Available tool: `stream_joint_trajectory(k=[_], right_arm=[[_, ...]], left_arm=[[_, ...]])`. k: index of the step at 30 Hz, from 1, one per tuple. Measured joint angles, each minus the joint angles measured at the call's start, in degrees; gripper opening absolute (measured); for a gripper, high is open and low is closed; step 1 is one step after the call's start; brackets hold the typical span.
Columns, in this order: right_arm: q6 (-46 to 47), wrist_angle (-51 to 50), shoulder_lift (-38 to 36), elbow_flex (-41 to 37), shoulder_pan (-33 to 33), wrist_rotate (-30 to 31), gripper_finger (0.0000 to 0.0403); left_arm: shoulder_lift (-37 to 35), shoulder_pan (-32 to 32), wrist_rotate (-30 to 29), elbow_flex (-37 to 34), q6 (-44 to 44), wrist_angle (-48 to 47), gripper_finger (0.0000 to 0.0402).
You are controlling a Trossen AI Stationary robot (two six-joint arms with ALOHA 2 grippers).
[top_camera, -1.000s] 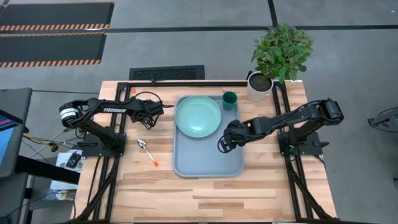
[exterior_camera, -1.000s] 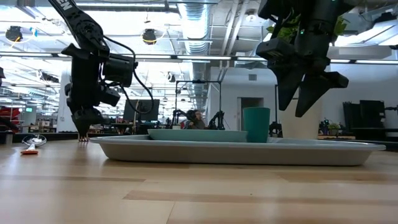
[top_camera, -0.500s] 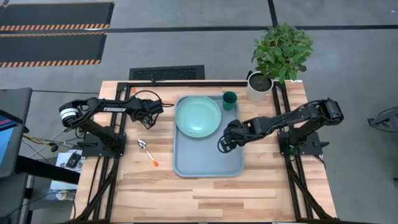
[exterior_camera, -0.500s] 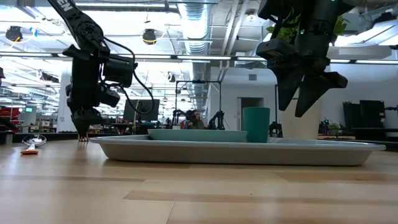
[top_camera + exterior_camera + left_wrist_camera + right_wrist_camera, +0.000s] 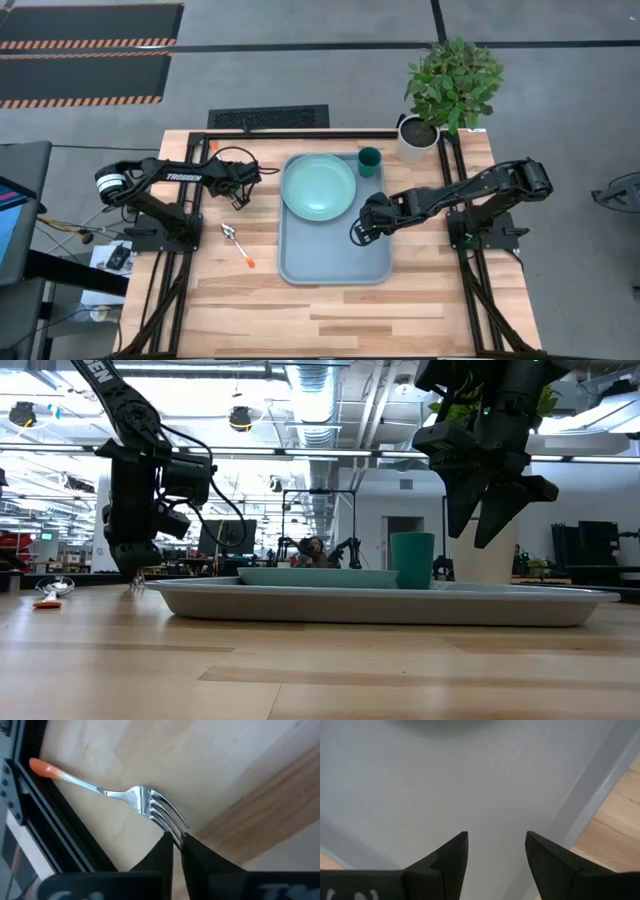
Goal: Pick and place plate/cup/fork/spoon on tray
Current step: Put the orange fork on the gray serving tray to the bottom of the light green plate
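The fork (image 5: 125,795), with silver tines and a thin orange handle, is at the table's left, beside the black frame rail. My left gripper (image 5: 176,842) (image 5: 238,197) (image 5: 133,575) is shut on its tines. The spoon (image 5: 237,245) lies flat on the table, nearer than that gripper. The pale green plate (image 5: 318,187) and the dark green cup (image 5: 369,161) (image 5: 412,560) stand on the far part of the blue-grey tray (image 5: 335,255). My right gripper (image 5: 357,232) (image 5: 496,840) (image 5: 490,510) hangs open above the tray's right part, touching nothing. My left gripper pinches the free ends of the fork's tines (image 5: 172,827) between its two fingertips. The fingers come from above, pointing down, roughly in line with the fork. The handle (image 5: 47,768) points away toward the frame rail. I cannot tell whether the fork rests on the wood.
A white pot with a green plant (image 5: 418,140) stands at the far right corner, beyond the cup. Black frame rails (image 5: 195,200) run along the table's left, right and far sides. Bare wood lies near the table's front edge.
My left gripper has come down a little toward the table.
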Motion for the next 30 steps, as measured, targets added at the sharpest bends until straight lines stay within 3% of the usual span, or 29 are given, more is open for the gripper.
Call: stream_joint_trajectory(k=[5, 13, 18, 24, 30], right_arm=[[0.01, 0.07, 0.00, 0.00, 0.00, -0.74, 0.0220], [-2.72, 3.11, -1.88, -0.02, -0.28, -6.19, 0.0220], [-4.07, 6.51, -4.60, -0.02, -0.85, -6.54, 0.0221], [-11.64, 14.20, -7.51, -0.02, -3.44, -6.38, 0.0221], [-26.47, 25.33, -7.66, -0.01, -6.13, -6.40, 0.0221]], left_arm=[[0.00, 0.00, -0.45, 0.18, 0.23, -0.07, 0.0003], [-0.14, -2.07, 6.13, 5.22, -3.36, -7.22, 0.0002], [-0.43, -4.57, 12.81, 11.36, -8.30, -15.15, 0.0001], [-0.63, -8.65, 16.04, 19.26, -12.96, -21.84, 0.0000], [-0.63, -11.96, 19.40, 25.70, -16.07, -24.61, 0.0001]])
